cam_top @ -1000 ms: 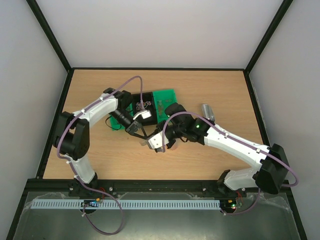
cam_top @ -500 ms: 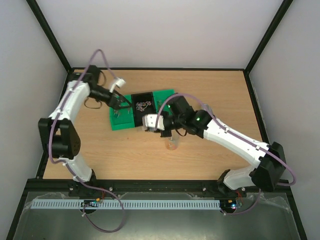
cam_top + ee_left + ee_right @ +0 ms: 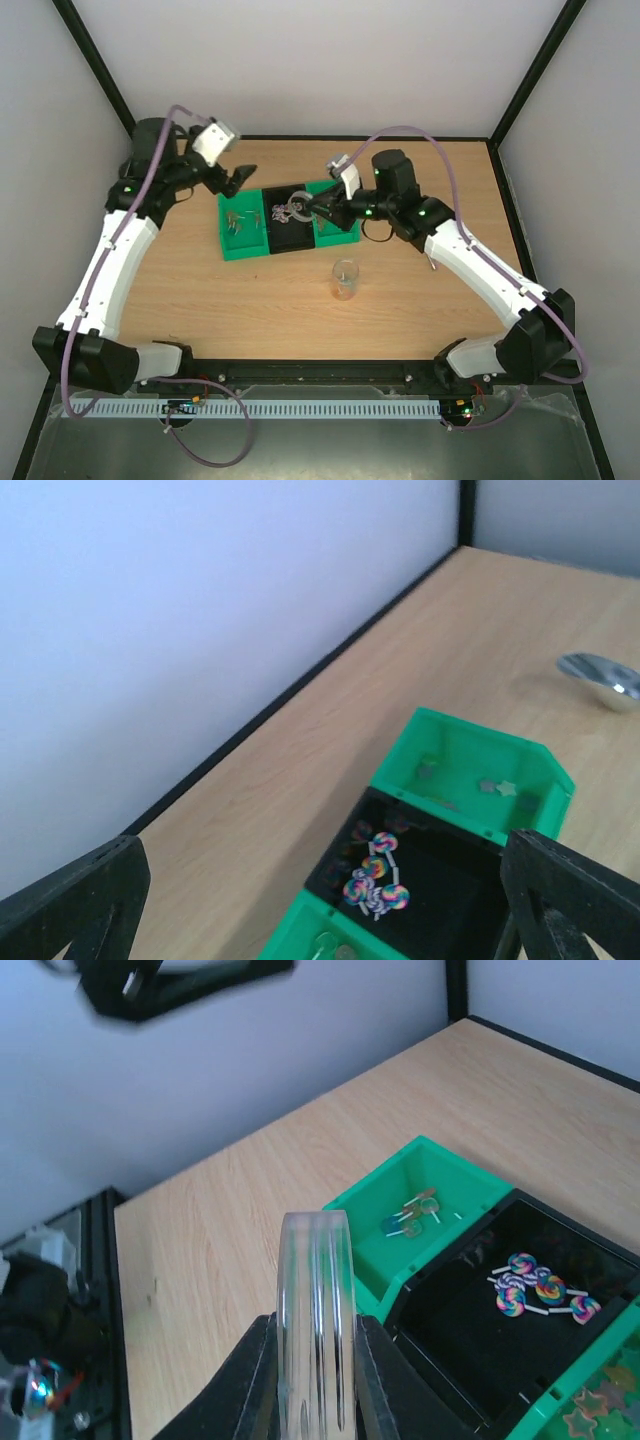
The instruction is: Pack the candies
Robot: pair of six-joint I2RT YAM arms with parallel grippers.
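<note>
- From above, my left pincer (image 3: 230, 180) hangs over the table (image 3: 250, 300) at about 10 o'clock of the green tray (image 3: 235, 250), clear of it. Its jaws stand apart with nothing between them.
- My right pincer (image 3: 308, 208) reaches in from 3 o'clock, over the tray's black middle compartment. It is clamped on a clear lid (image 3: 297, 209).
- The candies (image 3: 282, 212) lie in that black compartment, at 9 o'clock of the lid.
- A clear cup (image 3: 344, 280) stands upright on the wood at 5 o'clock of the tray, well apart from it. There is a little colour at its bottom, too small for me to name.
- Through my left wrist camera, both fingers (image 3: 80, 900) sit at the lower corners of the view, spread wide and bare.
- Between them and lower down, the candies (image 3: 375, 880) are a small cluster of swirled lollipops in the black compartment.
- A metal scoop (image 3: 600, 672) lies on the wood at 2 o'clock of the tray, well apart.
- Through my right wrist camera, my fingers (image 3: 250, 1380) press both faces of the lid (image 3: 315, 1290), which stands on edge.
- The candies (image 3: 540, 1295) lie in the black compartment at 3 o'clock of the lid.
- A few more small pieces lie in the green compartment at 1 o'clock.
</note>
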